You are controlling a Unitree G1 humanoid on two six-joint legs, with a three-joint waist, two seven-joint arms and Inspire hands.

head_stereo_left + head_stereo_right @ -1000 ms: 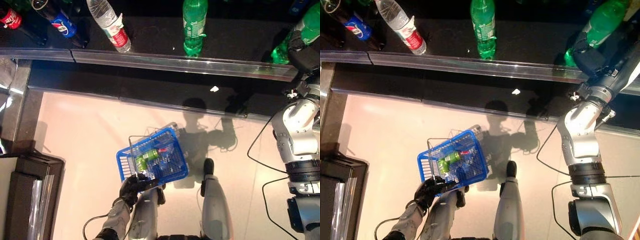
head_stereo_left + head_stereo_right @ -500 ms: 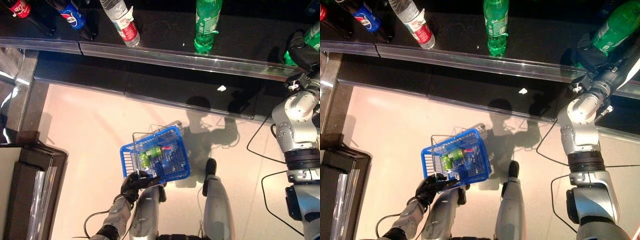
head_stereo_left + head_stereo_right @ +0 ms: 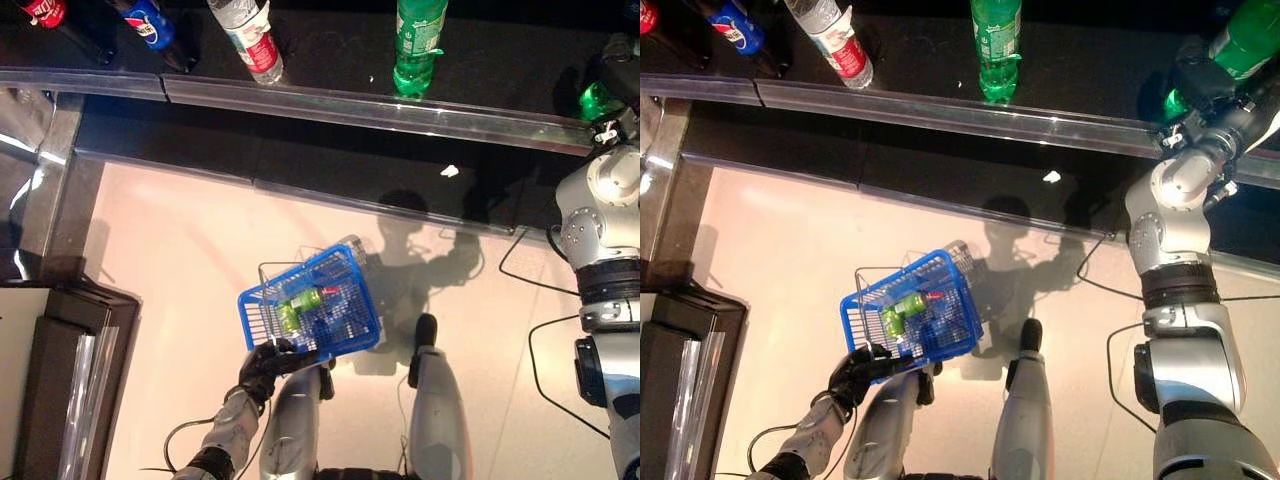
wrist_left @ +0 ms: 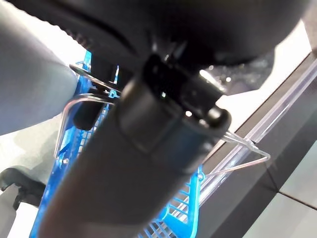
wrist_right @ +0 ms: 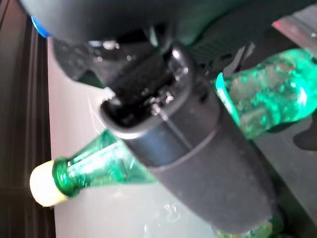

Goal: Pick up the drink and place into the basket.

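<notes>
While left hand (image 3: 262, 366) grips basket (image 3: 352, 318) handle with green bottle (image 3: 298, 303) inside, right hand (image 3: 1200, 82) open round green bottle (image 5: 270, 96) at shelf (image 3: 330, 100) right end.

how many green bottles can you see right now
3: one green bottle stands mid-shelf; a second green bottle sits at the shelf's right end, with the right robot hand on it; a small green bottle lies in the blue basket. Others may be out of view.

The right robot hand (image 3: 1202, 82) hides the middle of its green bottle (image 5: 99, 166) — top edge crops the shelf bottles (image 3: 418, 45).
</notes>
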